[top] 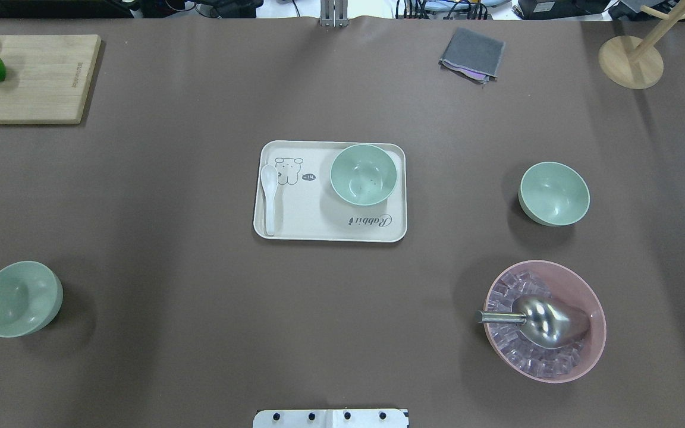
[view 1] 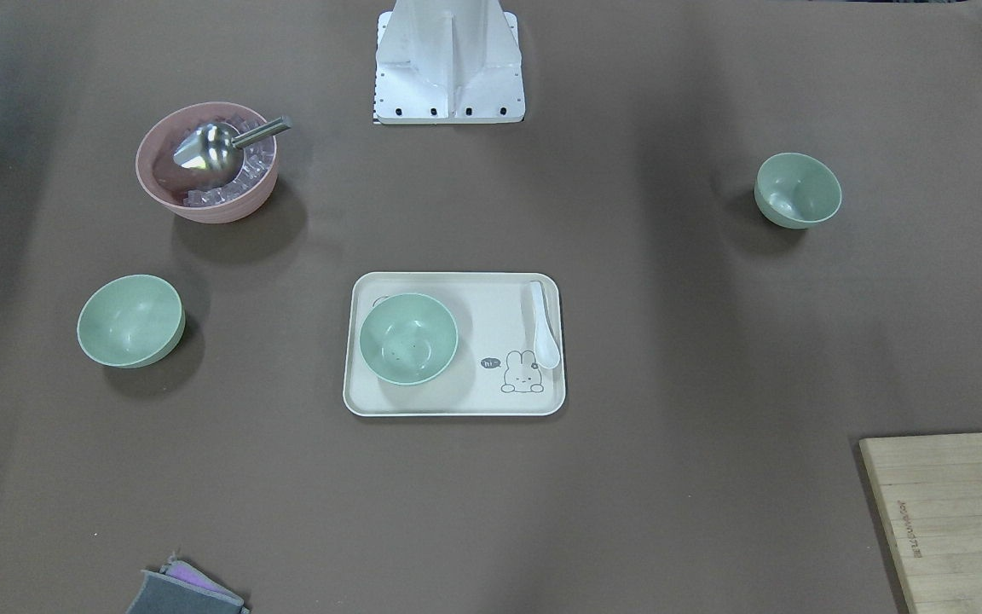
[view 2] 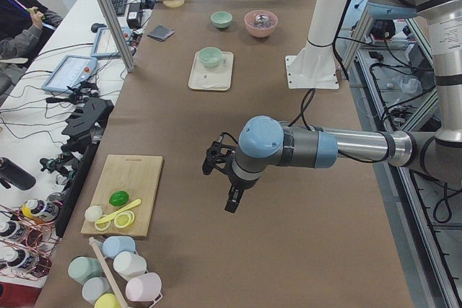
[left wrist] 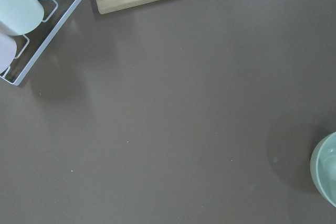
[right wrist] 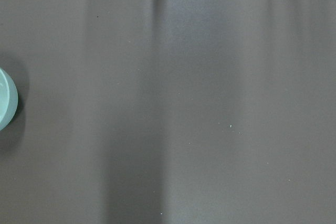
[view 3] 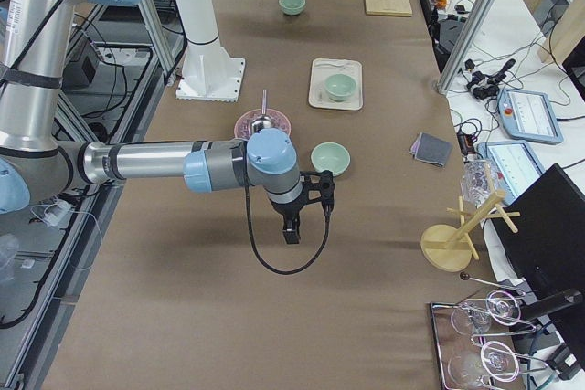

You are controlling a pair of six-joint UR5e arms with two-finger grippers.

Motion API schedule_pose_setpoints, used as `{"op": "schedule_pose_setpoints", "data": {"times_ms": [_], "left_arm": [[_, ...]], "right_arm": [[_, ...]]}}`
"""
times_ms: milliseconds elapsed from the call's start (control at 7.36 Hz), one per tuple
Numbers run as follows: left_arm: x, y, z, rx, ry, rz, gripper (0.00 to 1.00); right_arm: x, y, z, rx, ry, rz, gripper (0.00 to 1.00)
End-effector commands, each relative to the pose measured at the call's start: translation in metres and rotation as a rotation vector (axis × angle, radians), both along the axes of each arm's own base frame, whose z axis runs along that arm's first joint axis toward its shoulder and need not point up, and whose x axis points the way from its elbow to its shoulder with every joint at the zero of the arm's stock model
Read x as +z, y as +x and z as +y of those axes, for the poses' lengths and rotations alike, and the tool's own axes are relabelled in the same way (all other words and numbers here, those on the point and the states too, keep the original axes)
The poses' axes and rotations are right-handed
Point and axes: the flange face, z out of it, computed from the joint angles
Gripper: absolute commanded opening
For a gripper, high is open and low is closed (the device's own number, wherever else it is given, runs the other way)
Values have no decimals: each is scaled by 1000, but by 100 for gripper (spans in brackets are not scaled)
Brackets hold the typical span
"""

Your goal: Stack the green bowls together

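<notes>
Three pale green bowls stand apart on the brown table. One bowl [top: 363, 175] sits on the cream tray [top: 319, 229] at the centre. A second bowl [top: 554, 194] stands at the right, behind the pink bowl. A third bowl [top: 20, 298] stands at the near left. The left gripper [view 2: 231, 204] hangs over the table's left end; the left wrist view catches the third bowl's edge [left wrist: 328, 177]. The right gripper [view 3: 291, 231] hangs over the right end, near the second bowl [view 3: 330, 158]. Neither gripper shows in the overhead or front views, but both are open.
A pink bowl [top: 589, 297] holds ice cubes and a metal scoop [top: 547, 321]. A white spoon [top: 269, 199] lies on the tray. A cutting board [top: 33, 77] with a whole lime and lemon slices, a grey cloth [top: 472, 53], a wooden stand [top: 631, 59] and a cup rack [left wrist: 21, 19] line the edges.
</notes>
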Motion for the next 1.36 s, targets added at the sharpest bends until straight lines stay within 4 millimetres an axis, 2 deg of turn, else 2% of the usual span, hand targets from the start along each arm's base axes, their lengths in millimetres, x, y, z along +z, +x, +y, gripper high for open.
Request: {"op": "schedule_pose_setpoints", "data": {"times_ms": [0, 272, 407, 543, 679, 815, 951, 1086, 1222], "left_arm": [[3, 1, 3, 6, -1, 0, 98], [-7, -1, -4, 7, 70, -12, 98], [0, -1, -7, 4, 111, -19, 98], [21, -2, -14, -10, 76, -8, 98], [21, 0, -30, -106, -44, 84, 98], [13, 4, -29, -118, -44, 154, 98], [18, 5, -27, -102, -1, 152, 98], [7, 6, -28, -96, 83, 153, 98], [5, 16, -24, -67, 84, 219, 98]], "right_arm": [[4, 0, 4, -4, 1, 3, 100], [-2, 0, 1, 0, 43, 2, 100], [-6, -1, -3, -2, 52, 1, 100], [-8, -1, -6, -3, 56, 0, 100], [-16, -2, -16, -6, 74, 0, 100], [-17, -3, -16, -7, 77, 0, 100], [-18, -8, -18, -22, 82, 0, 100], [-18, -16, -19, -28, 64, -3, 100], [-22, -31, -24, -11, 13, -15, 100]]}}
